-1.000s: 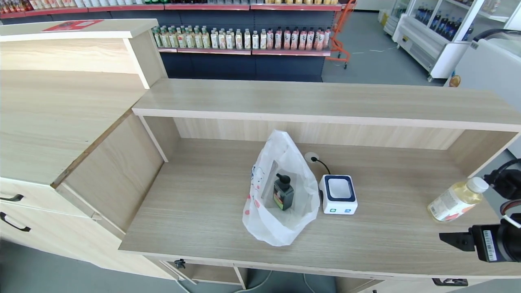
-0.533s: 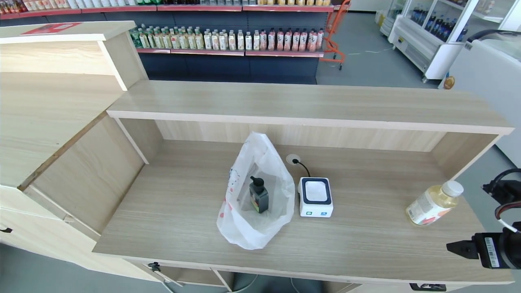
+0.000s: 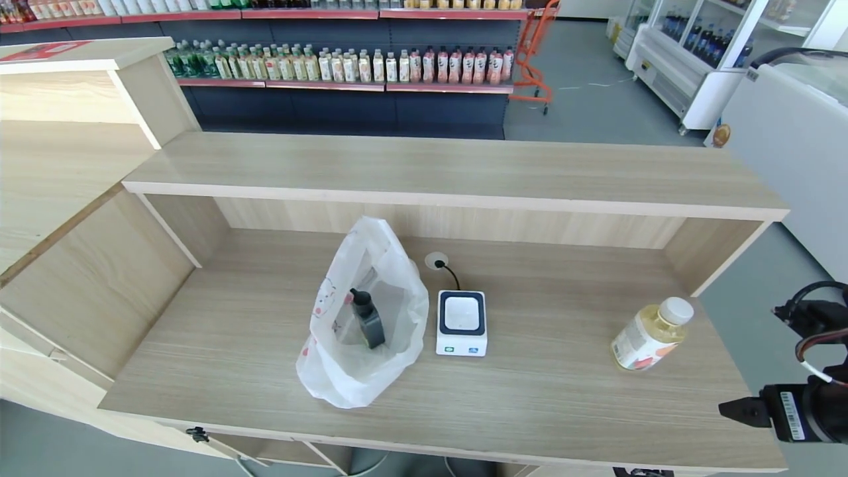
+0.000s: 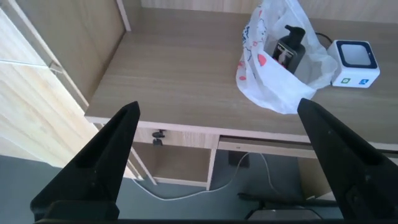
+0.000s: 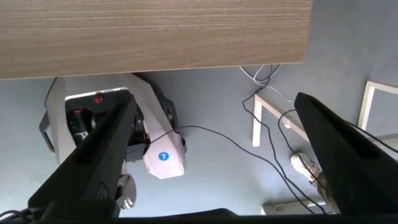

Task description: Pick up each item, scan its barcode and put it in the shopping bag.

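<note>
Looking down from the head view, the shopping bag [image 3: 361, 331] slumps open near the middle of the counter [image 3: 530, 397] with a dark pump bottle [image 3: 368, 319] already upright inside it, and the scanner [image 3: 461, 322] sits just beside the bag toward the robot's right. The item left out is a bottle [image 3: 651, 334] of pale yellow liquid with a white cap, standing near the counter's right end, well apart from the scanner. It looks full, so probably fairly heavy, with smooth plastic walls that may give a little under pressure. The labelled middle of the body seems the safest place to take hold (the narrow cap offers less purchase), leaving the barcode uncovered for the scan. In the left wrist view, the left gripper [image 4: 217, 107] hangs with its fingers spread wide, off the counter's near left corner, with bag and scanner farther along. In the right wrist view, the right gripper [image 5: 214, 101] is likewise spread and holding nothing, just off the counter's edge over floor [image 5: 261, 180] and loose cables [image 5: 273, 134].
</note>
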Controlling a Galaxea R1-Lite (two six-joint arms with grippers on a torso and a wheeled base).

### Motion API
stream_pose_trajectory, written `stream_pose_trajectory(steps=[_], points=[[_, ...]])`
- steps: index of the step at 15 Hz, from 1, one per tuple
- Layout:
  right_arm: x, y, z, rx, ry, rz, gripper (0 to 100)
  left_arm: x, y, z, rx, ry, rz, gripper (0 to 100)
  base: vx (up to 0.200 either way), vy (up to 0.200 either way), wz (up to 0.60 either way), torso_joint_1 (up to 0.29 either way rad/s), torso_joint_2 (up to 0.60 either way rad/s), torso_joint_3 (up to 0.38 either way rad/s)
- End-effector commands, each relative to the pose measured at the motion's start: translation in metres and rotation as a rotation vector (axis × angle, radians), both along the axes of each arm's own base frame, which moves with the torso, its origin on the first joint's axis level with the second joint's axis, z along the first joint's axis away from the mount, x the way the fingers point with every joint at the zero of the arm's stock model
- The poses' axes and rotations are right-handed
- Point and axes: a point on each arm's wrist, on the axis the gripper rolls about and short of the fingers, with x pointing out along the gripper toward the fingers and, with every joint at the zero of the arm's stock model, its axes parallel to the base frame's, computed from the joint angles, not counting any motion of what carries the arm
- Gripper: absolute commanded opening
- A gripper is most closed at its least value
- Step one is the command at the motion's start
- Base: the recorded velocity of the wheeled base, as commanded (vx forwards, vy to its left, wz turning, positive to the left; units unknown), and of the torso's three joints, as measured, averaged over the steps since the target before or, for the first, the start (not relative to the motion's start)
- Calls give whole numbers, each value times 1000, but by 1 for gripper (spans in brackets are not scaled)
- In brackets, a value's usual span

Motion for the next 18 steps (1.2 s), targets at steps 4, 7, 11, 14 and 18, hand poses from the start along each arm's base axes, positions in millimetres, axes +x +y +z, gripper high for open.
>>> stream_pose_trajectory(steps=[4, 7, 11, 14, 18], points=[[5, 2, -14, 37, 71, 27, 100, 0, 0, 0, 0, -1, 0, 100, 0, -150, 0, -1, 1, 4], [24, 5, -25, 117, -1, 91, 100, 0, 0, 0, 0, -1, 0, 100, 0, 0, 0, 0, 0, 0], [32, 9, -63, 214, -150, 211, 100, 0, 0, 0, 0, -1, 0, 100, 0, 0, 0, 0, 0, 0], [42, 15, -86, 193, -194, 259, 100, 0, 0, 0, 0, -1, 0, 100, 0, 0, 0, 0, 0, 0], [75, 17, -109, 119, -319, 319, 100, 0, 0, 0, 0, -1, 0, 100, 0, 0, 0, 0, 0, 0]])
